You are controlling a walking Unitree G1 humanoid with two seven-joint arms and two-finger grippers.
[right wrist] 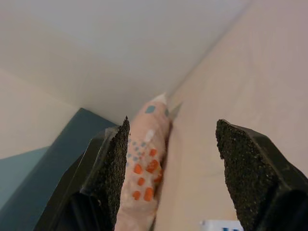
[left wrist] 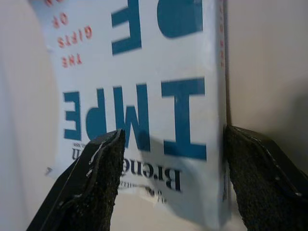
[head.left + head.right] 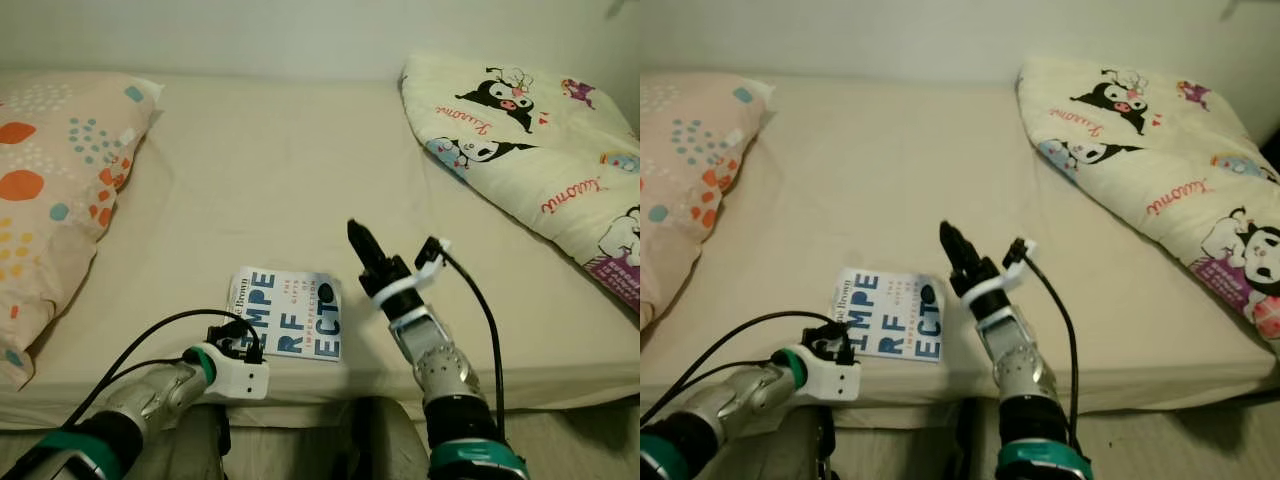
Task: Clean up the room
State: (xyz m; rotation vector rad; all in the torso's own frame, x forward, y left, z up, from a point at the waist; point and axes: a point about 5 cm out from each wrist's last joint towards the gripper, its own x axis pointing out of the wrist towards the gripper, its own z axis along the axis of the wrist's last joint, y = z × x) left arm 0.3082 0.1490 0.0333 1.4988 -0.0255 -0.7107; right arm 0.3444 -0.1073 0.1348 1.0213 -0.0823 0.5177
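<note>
Your left gripper (image 2: 168,185) has jaws spread above the book (image 3: 287,313), not yet lifted off the bed (image 3: 260,180); right gripper (image 1: 171,163) spread, empty.

Both arms are ribbed silver metal with teal bands near the elbows. The left gripper (image 3: 243,345) has a white housing, and the right gripper (image 3: 357,238) a white collar; black cables loop behind each. The finger pads (image 1: 111,166) look coarse, perhaps foam.

Both head views look forward and down across the cream-sheeted bed (image 3: 270,190). The left wrist camera sits close over the white paperback book with blue lettering (image 2: 144,96), beyond its claw's fingers; the right wrist camera faces the dotted peach pillow (image 1: 147,163), far beyond its own.
</note>
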